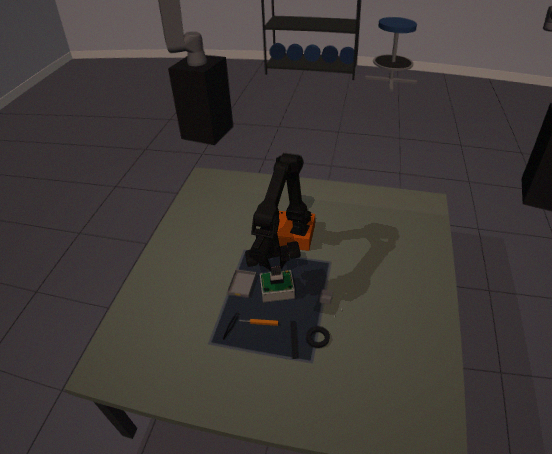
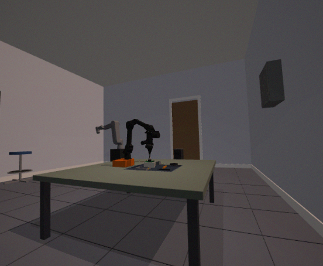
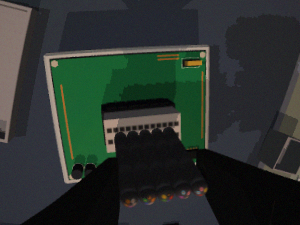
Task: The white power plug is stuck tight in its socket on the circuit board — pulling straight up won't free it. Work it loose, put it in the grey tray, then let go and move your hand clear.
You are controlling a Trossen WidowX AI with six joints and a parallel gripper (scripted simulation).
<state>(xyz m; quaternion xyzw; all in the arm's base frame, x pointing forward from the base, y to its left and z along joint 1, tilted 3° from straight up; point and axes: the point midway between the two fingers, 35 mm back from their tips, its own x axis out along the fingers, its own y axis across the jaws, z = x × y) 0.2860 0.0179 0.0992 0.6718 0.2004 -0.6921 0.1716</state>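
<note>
White power plug (image 1: 277, 277) (image 3: 142, 124), black-wired

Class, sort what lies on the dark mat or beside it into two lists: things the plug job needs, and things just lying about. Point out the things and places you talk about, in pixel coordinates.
Part of the job:
- white power plug (image 1: 277, 276) (image 3: 141, 128), held by the gripper (image 1: 276, 268)
- circuit board (image 1: 270, 287) (image 3: 82, 89)
- grey tray (image 1: 242, 283) (image 3: 12, 64)

Just lying about:
- orange-handled screwdriver (image 1: 264, 322) (image 2: 164, 167)
- black ring (image 1: 308, 337)
- dark flat strip (image 1: 294, 340)
</note>
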